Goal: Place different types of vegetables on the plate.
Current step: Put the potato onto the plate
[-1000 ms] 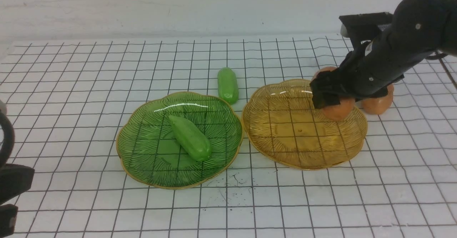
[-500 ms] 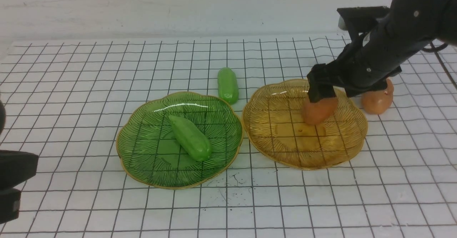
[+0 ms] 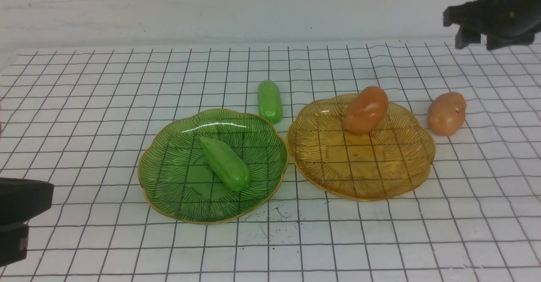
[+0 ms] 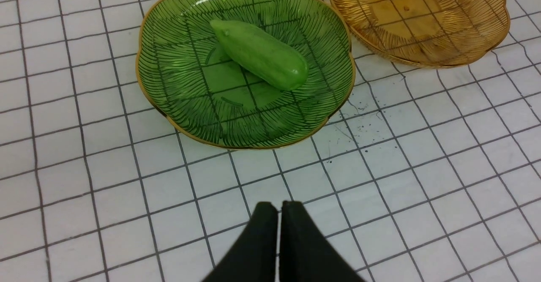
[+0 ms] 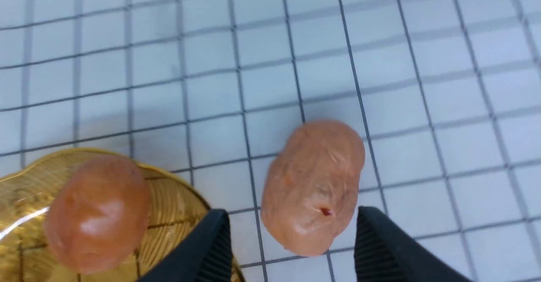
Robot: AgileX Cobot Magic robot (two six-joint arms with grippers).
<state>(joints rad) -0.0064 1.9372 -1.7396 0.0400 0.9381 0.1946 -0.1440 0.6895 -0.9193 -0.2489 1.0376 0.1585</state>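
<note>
The front view alone takes in everything on the table (image 3: 84, 104): two cucumbers, two potatoes, two plates. One cucumber (image 3: 225, 162) lies in the green plate (image 3: 177, 189), and the loose cucumber (image 3: 269, 101) sits just beyond its far rim. One potato (image 3: 365, 110) rests on the far inner slope of the amber plate (image 3: 372, 176), and the loose potato (image 3: 446, 113) lies on the table near that plate's right edge.

In this view the right gripper (image 3: 458, 30) hangs high at the far right, above the table. Only its wrist view shows its fingers (image 5: 211, 248) spread wide, holding nothing, with the loose potato below between them.

The left gripper (image 4: 279, 208) sits high at the near left. Its wrist view shows the fingers pressed together, empty, pointing towards the green plate.
</note>
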